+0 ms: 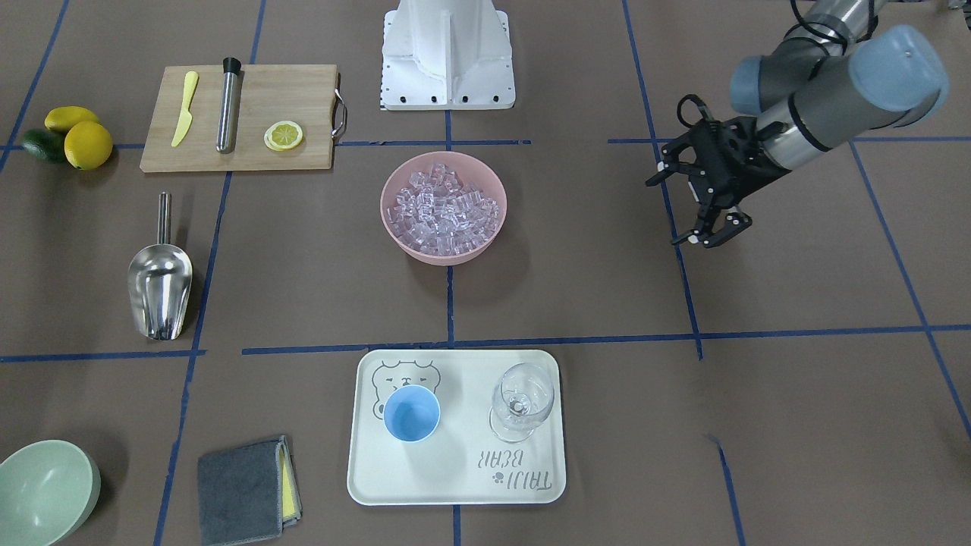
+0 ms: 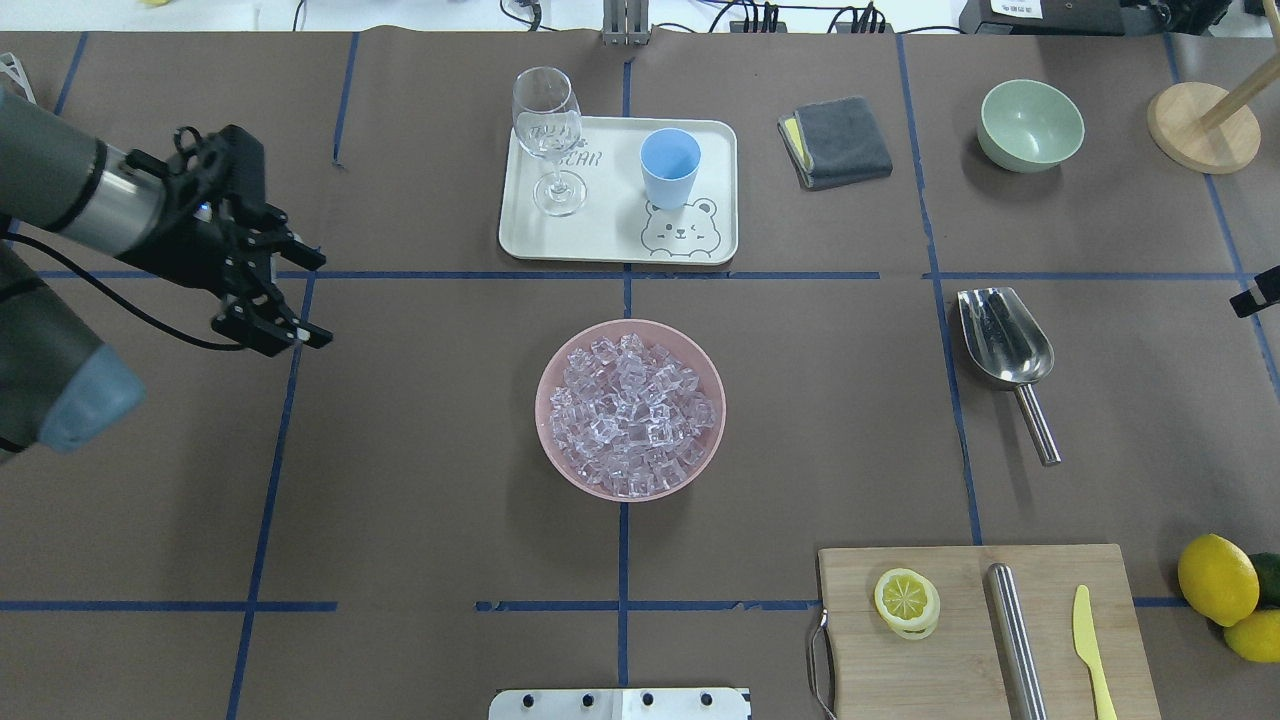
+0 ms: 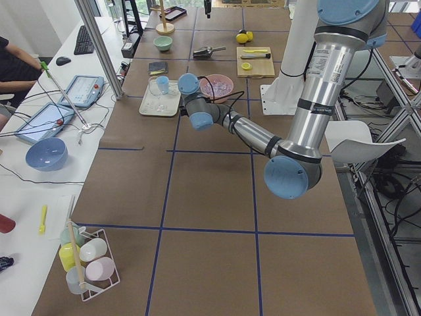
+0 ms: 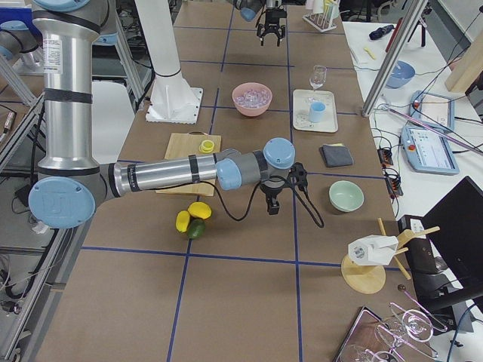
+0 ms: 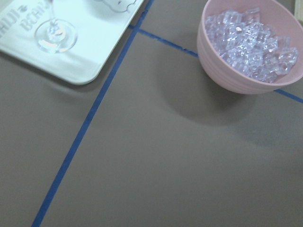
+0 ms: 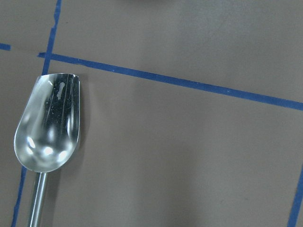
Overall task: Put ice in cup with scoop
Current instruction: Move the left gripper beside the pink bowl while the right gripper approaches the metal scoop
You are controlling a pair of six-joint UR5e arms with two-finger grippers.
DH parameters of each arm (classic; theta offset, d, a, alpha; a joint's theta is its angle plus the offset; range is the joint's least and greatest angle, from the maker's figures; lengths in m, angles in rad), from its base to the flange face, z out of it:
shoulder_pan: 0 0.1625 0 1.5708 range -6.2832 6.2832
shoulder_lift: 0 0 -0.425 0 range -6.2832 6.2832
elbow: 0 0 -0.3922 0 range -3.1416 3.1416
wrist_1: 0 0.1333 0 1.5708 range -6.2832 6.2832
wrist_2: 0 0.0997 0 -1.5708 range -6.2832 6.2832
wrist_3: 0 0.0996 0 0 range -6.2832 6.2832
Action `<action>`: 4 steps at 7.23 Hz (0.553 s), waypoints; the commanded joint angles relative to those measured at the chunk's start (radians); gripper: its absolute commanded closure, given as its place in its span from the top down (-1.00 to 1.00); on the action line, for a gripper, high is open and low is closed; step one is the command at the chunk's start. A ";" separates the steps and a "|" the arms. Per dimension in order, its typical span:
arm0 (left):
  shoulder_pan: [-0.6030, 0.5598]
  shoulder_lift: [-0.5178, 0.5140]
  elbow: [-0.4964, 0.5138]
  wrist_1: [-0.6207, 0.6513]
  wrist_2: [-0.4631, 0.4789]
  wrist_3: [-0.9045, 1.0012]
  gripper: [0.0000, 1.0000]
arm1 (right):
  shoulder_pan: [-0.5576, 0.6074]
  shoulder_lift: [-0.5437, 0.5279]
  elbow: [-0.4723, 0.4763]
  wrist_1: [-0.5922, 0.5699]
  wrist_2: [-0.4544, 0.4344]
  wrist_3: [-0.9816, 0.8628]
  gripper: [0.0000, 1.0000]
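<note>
Left claw [image 2: 320,300] agape; "BEAR" tray [image 2: 610,180].

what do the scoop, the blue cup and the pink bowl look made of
scoop: polished metal, likely stainless steel; mirror-bright, with sharp highlights.
cup: opaque light-blue with a dull, even surface, probably plastic.
pink bowl: opaque, matte pastel wall with soft shading, probably plastic or melamine; the look alone cannot settle which.

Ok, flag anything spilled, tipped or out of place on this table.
Nothing stands out. The ice sits wholly inside the pink bowl, with no cubes on the table. The cup and the wine glass stand upright on the tray. The scoop lies flat and empty.
</note>
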 commanded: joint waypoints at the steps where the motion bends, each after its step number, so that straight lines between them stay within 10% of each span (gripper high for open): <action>1: 0.216 -0.083 0.033 -0.109 0.267 -0.005 1.00 | -0.057 0.006 0.039 0.001 -0.001 0.024 1.00; 4: 0.285 -0.085 0.068 -0.103 0.317 0.000 1.00 | -0.109 -0.006 0.110 0.001 -0.001 0.113 1.00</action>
